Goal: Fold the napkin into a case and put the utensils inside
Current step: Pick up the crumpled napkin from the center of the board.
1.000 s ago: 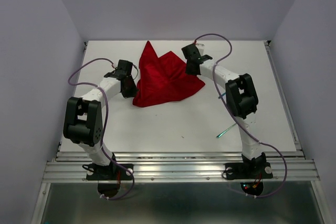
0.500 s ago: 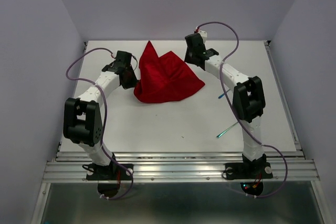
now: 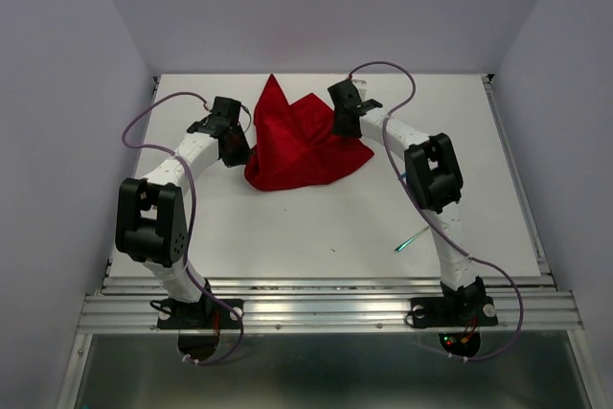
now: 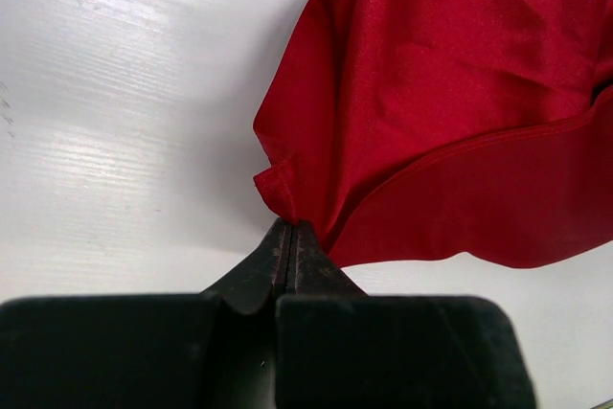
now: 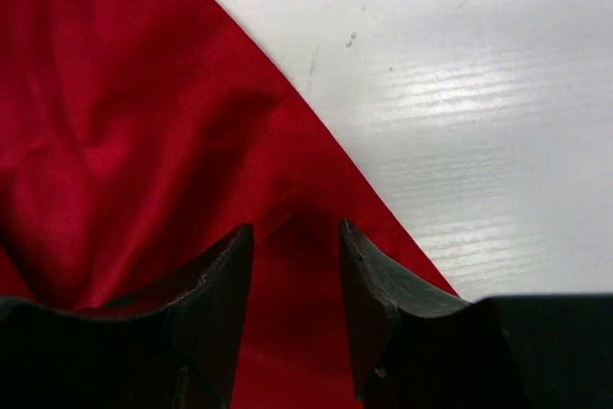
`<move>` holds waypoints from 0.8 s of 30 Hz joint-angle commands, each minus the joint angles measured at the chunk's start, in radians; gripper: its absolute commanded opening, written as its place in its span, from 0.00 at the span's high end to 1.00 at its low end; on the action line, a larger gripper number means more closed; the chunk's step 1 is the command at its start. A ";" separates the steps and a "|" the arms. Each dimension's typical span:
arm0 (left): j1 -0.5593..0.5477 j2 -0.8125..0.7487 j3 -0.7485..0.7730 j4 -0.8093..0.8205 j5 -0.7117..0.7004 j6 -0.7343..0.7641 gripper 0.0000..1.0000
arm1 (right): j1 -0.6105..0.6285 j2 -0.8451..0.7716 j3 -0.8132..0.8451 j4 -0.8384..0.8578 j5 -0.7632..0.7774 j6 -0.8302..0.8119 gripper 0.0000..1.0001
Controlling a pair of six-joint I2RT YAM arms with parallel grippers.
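Observation:
The red napkin point(image 3: 299, 143) lies crumpled at the back middle of the table, with one corner sticking up toward the back wall. My left gripper point(image 3: 239, 146) is shut on the napkin's left edge point(image 4: 287, 184); a small fold of cloth is pinched between its tips point(image 4: 291, 225). My right gripper point(image 3: 343, 127) is open, its fingers point(image 5: 222, 265) hovering over the napkin's right part point(image 5: 144, 141), close to a folded corner. A thin fork with a teal-green handle point(image 3: 415, 236) lies on the table at the right. A small bluish sliver point(image 3: 405, 175) shows behind the right arm; the spoon is not clearly in view.
The white table point(image 3: 287, 227) ends at a metal rail point(image 3: 326, 308) in front. Grey walls close in the left, right and back. Purple cables loop off both arms.
My right gripper swung up toward the back and came back down over the napkin's right part. My left gripper shifted slightly back, still holding the cloth. The napkin barely changed shape.

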 commanded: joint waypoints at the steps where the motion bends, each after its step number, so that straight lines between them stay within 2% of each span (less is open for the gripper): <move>1: -0.005 -0.016 -0.010 0.007 0.001 0.004 1.00 | 0.003 0.038 0.093 -0.012 0.018 0.001 0.54; 7: -0.005 -0.017 -0.021 0.015 0.003 0.001 1.00 | 0.003 0.081 0.121 -0.023 0.001 0.009 0.54; 9: -0.005 -0.017 -0.025 0.013 0.032 0.000 1.00 | 0.003 0.096 0.127 -0.030 0.005 0.009 0.57; 13: -0.005 -0.020 -0.027 0.015 0.032 0.001 1.00 | 0.003 0.089 0.109 -0.038 0.024 0.013 0.73; 14: -0.005 -0.020 -0.027 0.015 0.034 0.001 1.00 | 0.003 0.081 0.104 -0.038 0.028 0.016 0.79; 18: -0.005 -0.019 -0.025 0.015 0.037 0.003 1.00 | 0.003 0.049 0.104 -0.035 0.033 0.015 0.91; 24: -0.005 -0.026 -0.024 0.012 0.035 0.003 1.00 | 0.003 -0.003 0.109 -0.036 0.047 0.005 0.93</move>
